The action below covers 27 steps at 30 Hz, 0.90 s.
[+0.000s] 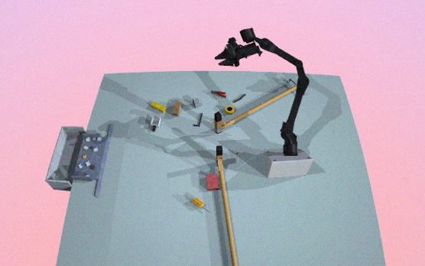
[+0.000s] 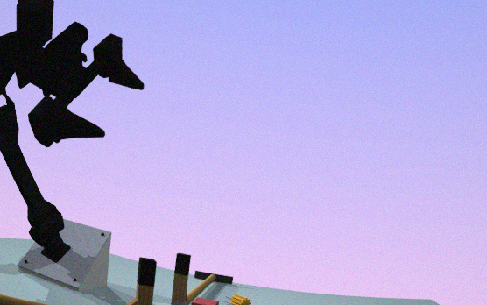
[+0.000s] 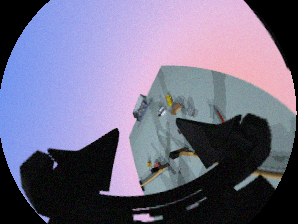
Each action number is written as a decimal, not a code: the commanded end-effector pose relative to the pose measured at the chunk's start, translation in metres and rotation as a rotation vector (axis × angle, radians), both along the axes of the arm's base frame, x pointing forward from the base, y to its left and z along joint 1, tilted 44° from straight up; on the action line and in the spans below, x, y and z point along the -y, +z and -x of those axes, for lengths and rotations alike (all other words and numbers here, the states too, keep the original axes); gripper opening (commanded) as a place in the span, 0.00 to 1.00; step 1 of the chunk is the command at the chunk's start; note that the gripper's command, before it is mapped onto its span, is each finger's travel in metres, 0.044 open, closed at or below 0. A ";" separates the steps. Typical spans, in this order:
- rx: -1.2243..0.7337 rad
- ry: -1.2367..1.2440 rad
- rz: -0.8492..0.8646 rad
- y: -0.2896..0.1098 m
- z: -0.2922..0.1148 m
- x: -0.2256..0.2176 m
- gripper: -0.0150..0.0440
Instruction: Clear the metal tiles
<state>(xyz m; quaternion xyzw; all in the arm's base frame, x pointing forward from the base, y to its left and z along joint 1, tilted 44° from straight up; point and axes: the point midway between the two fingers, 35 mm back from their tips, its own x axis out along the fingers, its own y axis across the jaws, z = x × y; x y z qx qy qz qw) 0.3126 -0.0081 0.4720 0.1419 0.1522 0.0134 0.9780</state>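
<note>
The gripper (image 1: 225,58) hung wide open and empty near the frame's top. Tiles (image 1: 89,154) lay on the bench plate (image 1: 100,168) at far left; scraper (image 1: 226,199) untouched, lower centre.

Looked over all three views and there's no readable text anywhere, no labels, brand marks, numbers or signs. The small tools on the table (image 1: 267,214) well below the gripper (image 1: 228,58) are too small and blurry to show any print, and the grey arm base (image 2: 89,245) has only plain faces with dark corner dots.
</note>
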 end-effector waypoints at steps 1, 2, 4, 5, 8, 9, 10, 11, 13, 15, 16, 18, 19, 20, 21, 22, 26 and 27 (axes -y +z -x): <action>0.045 -0.037 -0.009 0.014 0.012 0.012 1.00; 0.052 -0.045 -0.009 0.017 0.014 0.015 1.00; 0.066 -0.063 -0.010 0.021 0.019 0.020 1.00; 0.073 -0.071 -0.010 0.023 0.021 0.023 1.00; 0.094 -0.097 -0.010 0.029 0.029 0.030 1.00; 0.101 -0.105 -0.010 0.032 0.031 0.033 1.00; 0.108 -0.114 -0.010 0.034 0.034 0.035 1.00; 0.115 -0.123 -0.009 0.036 0.037 0.037 1.00; 0.129 -0.140 -0.008 0.040 0.042 0.042 1.00; 0.143 -0.156 -0.006 0.044 0.047 0.046 1.00; 0.150 -0.165 -0.005 0.046 0.050 0.047 1.00; 0.164 -0.182 -0.003 0.050 0.056 0.051 1.00; 0.171 -0.190 -0.001 0.052 0.059 0.053 1.00; 0.178 -0.198 0.000 0.054 0.061 0.054 1.00; 0.185 -0.207 0.002 0.055 0.064 0.056 1.00; 0.192 -0.215 0.004 0.057 0.067 0.057 1.00; 0.219 -0.248 0.012 0.065 0.079 0.063 1.00; 0.225 -0.257 0.014 0.066 0.082 0.064 1.00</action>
